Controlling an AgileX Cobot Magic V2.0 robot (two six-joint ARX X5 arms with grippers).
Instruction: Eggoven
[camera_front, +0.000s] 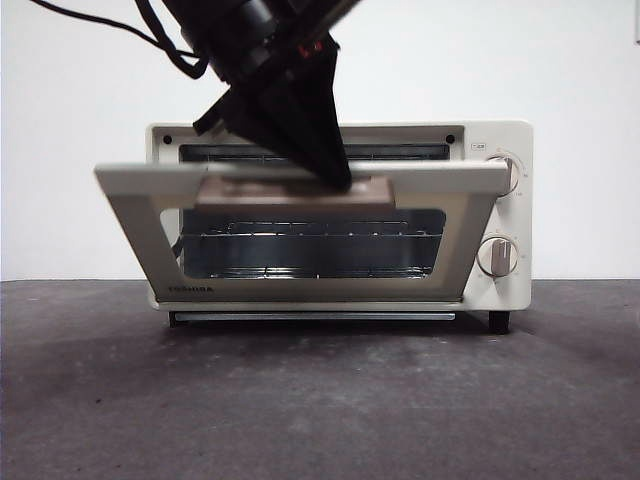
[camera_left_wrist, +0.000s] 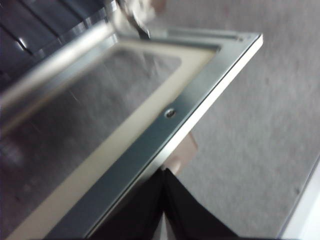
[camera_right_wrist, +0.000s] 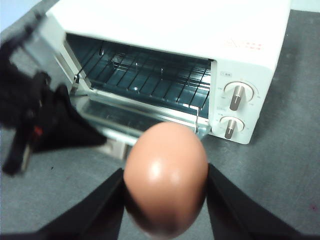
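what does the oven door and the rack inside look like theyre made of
Oven door: cream painted metal frame, probably, with bare silvery metal and a screw on its inner face, around a see-through glass pane. Rack: thin metal wire, shiny, likely chromed. The left gripper is closed on the door's tan handle.

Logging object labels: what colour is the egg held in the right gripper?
Orange-brown, smooth and unpatterned; the egg shows best in the right wrist view, held by the right gripper.

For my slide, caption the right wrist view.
Right gripper holds an egg before the open toaster oven.
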